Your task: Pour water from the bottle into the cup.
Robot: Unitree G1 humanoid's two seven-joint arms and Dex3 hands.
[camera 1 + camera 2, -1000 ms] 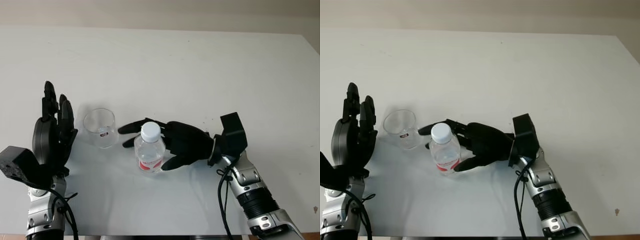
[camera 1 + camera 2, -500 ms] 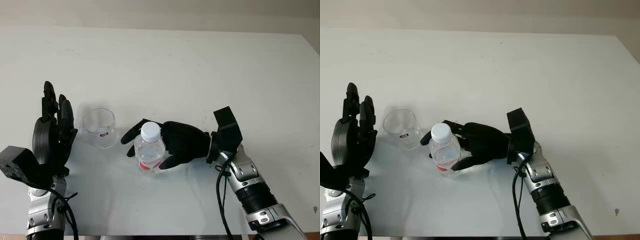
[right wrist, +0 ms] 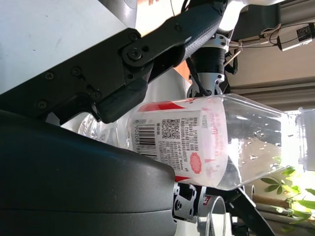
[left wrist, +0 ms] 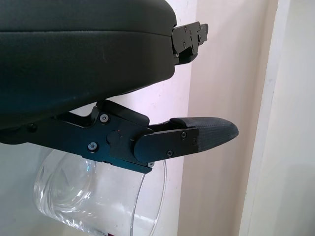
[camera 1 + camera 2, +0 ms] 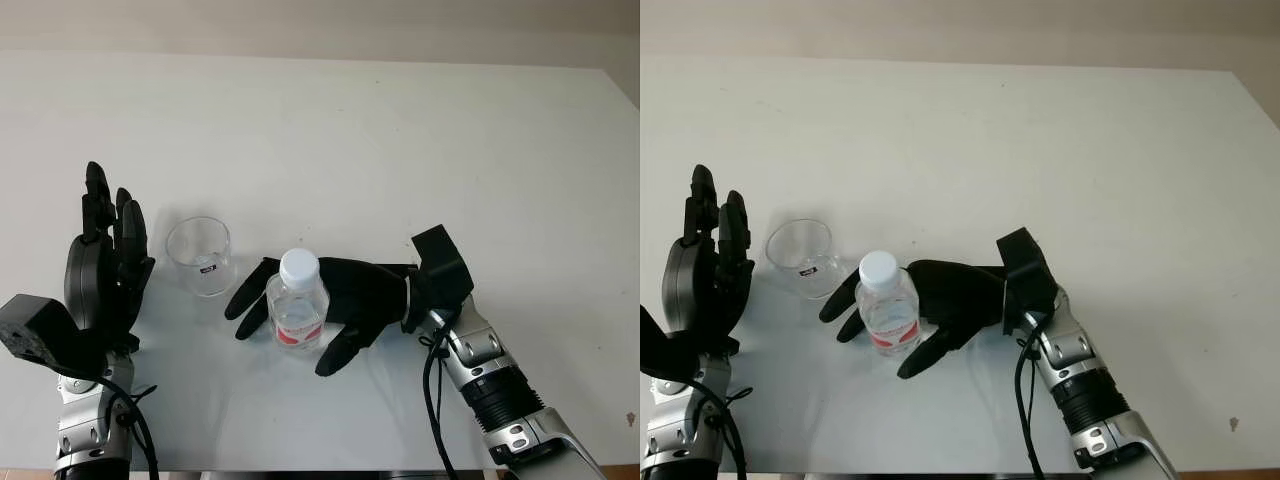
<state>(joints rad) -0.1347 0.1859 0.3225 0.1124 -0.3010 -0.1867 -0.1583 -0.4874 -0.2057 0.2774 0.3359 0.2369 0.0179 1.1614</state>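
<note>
A clear water bottle (image 5: 297,308) with a white cap and a red label stands upright on the white table (image 5: 400,140). My right hand (image 5: 283,338) reaches in from the right and is open. Its palm is close behind the bottle and its fingers (image 5: 243,302) stretch out past the bottle on both sides. In the right wrist view the bottle (image 3: 206,147) lies close along the palm. An empty clear cup (image 5: 200,257) stands just left of the bottle, apart from it. My left hand (image 5: 105,268) is held upright and open beside the cup (image 4: 98,196), to its left.
The table's front edge runs close below both arms. Its right edge (image 5: 625,90) slants in at the far right. Bare table surface stretches behind the cup and bottle.
My right hand has slid left so the bottle sits deeper against the palm, and its fingers have closed somewhat. Bottle, cup and left hand have stayed in place.
</note>
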